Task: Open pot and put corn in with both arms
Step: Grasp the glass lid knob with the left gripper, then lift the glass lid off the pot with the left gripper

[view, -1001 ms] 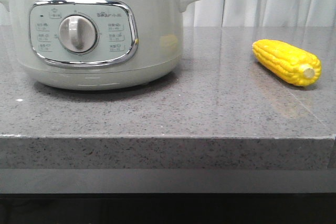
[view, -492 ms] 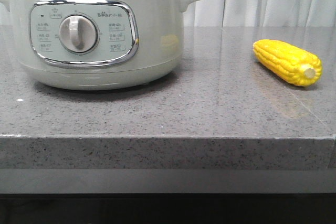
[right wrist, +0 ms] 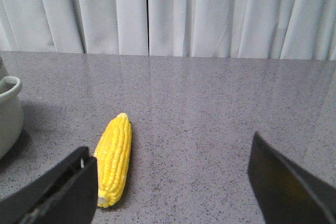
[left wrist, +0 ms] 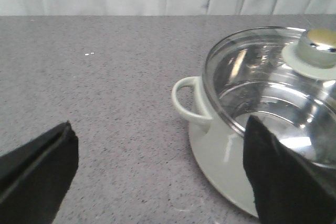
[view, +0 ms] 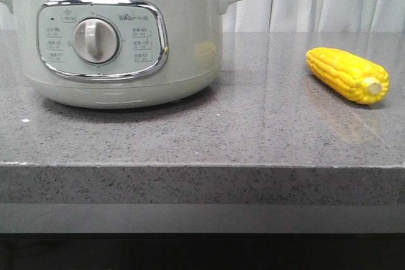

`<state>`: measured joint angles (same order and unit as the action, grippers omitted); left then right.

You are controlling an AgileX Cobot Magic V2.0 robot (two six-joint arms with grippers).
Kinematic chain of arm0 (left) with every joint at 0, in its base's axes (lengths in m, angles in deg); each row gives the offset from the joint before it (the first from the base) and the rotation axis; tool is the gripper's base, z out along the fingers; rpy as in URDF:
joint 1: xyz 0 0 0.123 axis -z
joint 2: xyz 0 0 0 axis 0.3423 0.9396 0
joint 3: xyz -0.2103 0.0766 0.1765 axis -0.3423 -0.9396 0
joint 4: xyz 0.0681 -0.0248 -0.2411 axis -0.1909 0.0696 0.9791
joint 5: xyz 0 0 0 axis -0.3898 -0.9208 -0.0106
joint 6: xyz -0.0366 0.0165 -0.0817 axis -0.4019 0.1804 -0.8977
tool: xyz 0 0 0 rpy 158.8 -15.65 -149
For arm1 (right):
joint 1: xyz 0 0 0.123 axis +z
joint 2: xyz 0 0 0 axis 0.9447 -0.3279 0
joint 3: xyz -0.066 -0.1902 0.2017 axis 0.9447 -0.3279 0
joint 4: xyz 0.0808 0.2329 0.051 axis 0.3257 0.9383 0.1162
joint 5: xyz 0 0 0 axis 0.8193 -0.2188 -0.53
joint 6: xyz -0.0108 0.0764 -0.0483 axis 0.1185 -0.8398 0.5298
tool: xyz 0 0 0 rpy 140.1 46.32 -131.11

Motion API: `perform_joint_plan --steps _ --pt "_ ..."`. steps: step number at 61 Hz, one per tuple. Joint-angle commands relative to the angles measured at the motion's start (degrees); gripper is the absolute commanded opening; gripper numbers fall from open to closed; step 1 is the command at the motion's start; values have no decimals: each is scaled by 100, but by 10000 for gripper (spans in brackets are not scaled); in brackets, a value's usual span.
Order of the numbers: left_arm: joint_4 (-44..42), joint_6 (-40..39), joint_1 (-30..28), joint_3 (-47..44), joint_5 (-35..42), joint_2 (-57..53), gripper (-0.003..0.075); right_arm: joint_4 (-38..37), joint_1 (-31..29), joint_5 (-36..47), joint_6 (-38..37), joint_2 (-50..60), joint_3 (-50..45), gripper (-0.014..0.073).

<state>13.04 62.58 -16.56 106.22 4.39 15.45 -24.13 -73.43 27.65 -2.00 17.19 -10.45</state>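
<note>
Speckled grey stone countertop (view: 253,137), polished, faintly reflective; white pleated curtain (right wrist: 210,14) along its far edge.

Large round pale grey-green electric pot (view: 120,42) stands on the left of the counter: chrome-framed control panel (view: 101,39) with white dial (view: 95,40), looped side handles, metal-rimmed top. In the left wrist view a domed glass lid (left wrist: 273,87) with a chrome-capped knob (left wrist: 317,45) sits on the pot, so it is not yet opened. Shiny steel liner visible through the glass.

Bright yellow corn cob (view: 348,74), rows of bumpy kernels, lies flat on the right of the counter, well apart from the pot. Pale stub end points near and slightly right; tapered tip points far and left.

Left gripper (left wrist: 157,177): matte black fingers spread wide, empty, held off the left side of the pot, the knob lying far and right of it.

Right gripper (right wrist: 173,187): fingers spread wide, empty. Corn lies just far and left of the gap, its long axis running roughly near-to-far, close to the left finger (right wrist: 63,192).

Judgement: left arm is nearer the lid knob, right arm nearer the corn; the right gripper needs to shift left so its fingers straddle the cob across its width.
</note>
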Motion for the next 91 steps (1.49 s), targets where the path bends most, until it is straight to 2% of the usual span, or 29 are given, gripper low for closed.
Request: perform_joint_plan --steps 1,24,41,77,83,91 --pt "82 29 346 813 12 589 620 -45 -1 489 20 -80 200 601" --pt "82 -321 1540 4035 -2073 3234 619 -45 -1 585 20 -80 200 601" --pt "82 -321 1913 5484 -2561 4572 619 -45 -1 607 20 -80 200 601" --pt "57 -321 1913 5653 -2446 5102 617 -45 -1 660 20 -80 200 601" --pt "57 -321 1913 5653 -2490 5102 564 -45 -1 660 20 -80 200 601" --pt "57 -321 1913 5653 -2528 5068 433 -45 -1 660 20 -80 200 601"
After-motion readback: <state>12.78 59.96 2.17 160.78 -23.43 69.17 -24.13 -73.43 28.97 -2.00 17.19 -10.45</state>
